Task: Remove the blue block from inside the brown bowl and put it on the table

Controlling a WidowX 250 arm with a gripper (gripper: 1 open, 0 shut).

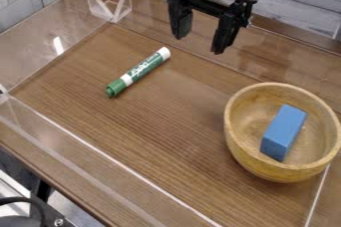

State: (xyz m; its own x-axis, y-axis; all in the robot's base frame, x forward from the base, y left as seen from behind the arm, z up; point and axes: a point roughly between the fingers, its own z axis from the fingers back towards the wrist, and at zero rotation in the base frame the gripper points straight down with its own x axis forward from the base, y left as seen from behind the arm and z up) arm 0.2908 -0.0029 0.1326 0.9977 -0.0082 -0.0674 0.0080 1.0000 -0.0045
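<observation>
The blue block (284,131) lies inside the brown bowl (245,139), which sits on the table (147,131) at the right, near the front. My gripper (201,32) hangs at the back of the table, well above and behind the bowl, to its upper left. Its two dark fingers (177,20) point down and stand apart, open, with nothing between them.
A green-and-white marker (139,72) lies slanted on the tabletop left of centre. Low clear acrylic walls (80,17) edge the table on all sides, with a clear triangular piece (110,7) at the back left corner.
</observation>
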